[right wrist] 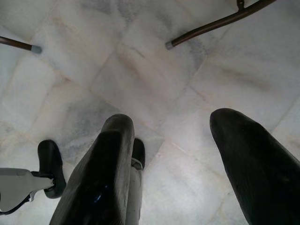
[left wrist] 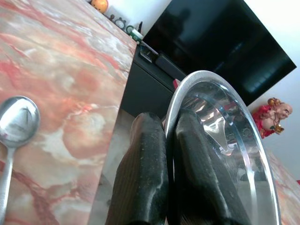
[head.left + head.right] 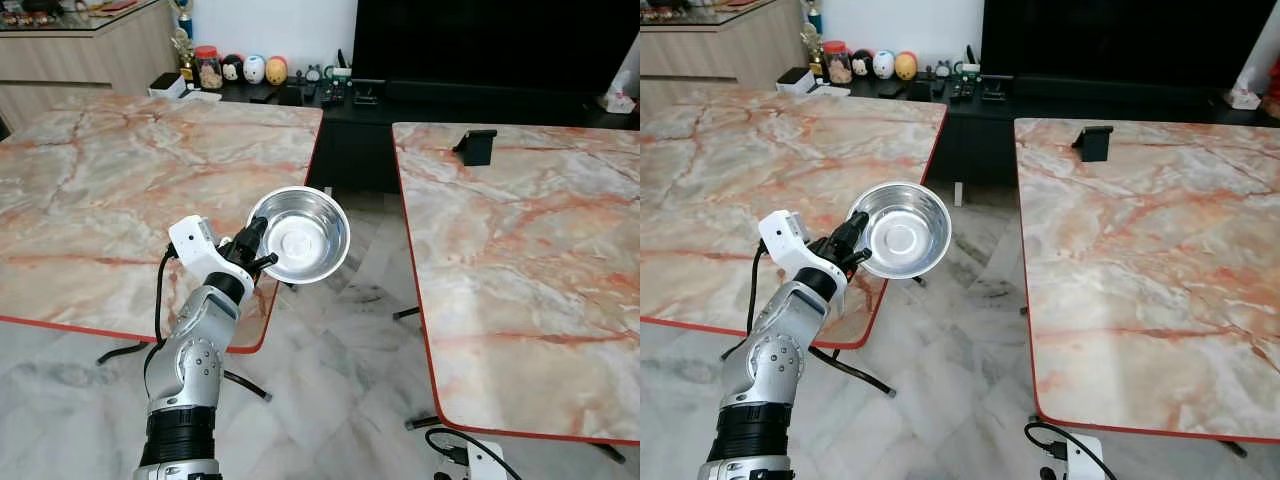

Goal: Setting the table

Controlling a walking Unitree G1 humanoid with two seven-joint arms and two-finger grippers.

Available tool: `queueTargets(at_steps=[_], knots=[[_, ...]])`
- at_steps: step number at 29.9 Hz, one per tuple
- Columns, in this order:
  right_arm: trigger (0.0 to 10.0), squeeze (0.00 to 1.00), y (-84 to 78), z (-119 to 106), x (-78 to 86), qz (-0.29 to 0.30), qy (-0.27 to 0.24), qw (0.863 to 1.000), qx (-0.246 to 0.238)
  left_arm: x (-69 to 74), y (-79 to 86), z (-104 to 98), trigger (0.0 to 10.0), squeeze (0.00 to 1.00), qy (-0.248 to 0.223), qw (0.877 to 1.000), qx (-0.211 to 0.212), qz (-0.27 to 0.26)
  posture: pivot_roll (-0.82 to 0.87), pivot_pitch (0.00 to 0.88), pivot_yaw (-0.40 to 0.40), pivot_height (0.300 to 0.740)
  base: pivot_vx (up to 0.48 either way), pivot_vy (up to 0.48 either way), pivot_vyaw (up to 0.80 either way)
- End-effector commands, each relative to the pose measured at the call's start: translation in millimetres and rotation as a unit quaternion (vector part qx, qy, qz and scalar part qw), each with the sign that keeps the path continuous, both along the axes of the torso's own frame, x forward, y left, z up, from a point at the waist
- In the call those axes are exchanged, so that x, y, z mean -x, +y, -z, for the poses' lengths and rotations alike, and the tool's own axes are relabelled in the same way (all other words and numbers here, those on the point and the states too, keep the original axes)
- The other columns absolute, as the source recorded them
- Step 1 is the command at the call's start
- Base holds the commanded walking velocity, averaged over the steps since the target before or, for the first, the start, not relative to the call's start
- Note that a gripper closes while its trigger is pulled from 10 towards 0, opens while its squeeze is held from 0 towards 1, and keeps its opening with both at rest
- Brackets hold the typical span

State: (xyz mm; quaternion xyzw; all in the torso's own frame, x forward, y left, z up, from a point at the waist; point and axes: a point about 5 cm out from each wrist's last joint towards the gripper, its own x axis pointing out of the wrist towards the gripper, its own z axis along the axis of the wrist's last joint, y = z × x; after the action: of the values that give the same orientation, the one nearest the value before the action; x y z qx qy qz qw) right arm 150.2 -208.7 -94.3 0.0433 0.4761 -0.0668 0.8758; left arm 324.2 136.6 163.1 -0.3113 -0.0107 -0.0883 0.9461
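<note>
A shiny steel bowl (image 3: 300,234) hangs in the air over the gap between two marble tables, tilted toward me. My left gripper (image 3: 256,250) is shut on its near rim, one finger inside and one outside (image 2: 145,173). The bowl (image 2: 225,145) is empty. A steel spoon (image 2: 14,126) lies on the left marble table (image 3: 110,190) beside the gripper. My right gripper (image 1: 173,154) hangs low over the floor, open, with nothing between its fingers.
A second marble table (image 3: 520,270) stands to the right, with a small black stand (image 3: 478,146) near its far edge. A dark TV console (image 3: 400,95) with jars and figurines runs along the back wall. Table legs and pale floor tiles (image 1: 140,70) lie below.
</note>
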Motion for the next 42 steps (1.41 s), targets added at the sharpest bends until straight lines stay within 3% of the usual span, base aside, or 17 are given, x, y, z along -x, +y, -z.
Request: queueTargets(at_steps=[1,42], knots=[[10.0,0.0,0.2,0.0,-0.3,0.004,0.0,1.0,-0.002,-0.4,0.0,-4.3,10.0,0.0,-0.012,1.0,-0.011,-0.006,0.09,0.0,-0.029,0.74,0.0,-0.281,0.0],[10.0,0.0,1.4,0.2,-0.7,-0.004,0.005,1.0,-0.011,-3.1,0.1,-11.5,10.0,0.0,-0.027,0.999,-0.016,-0.01,0.1,0.0,-0.027,0.74,0.0,-0.476,0.0]])
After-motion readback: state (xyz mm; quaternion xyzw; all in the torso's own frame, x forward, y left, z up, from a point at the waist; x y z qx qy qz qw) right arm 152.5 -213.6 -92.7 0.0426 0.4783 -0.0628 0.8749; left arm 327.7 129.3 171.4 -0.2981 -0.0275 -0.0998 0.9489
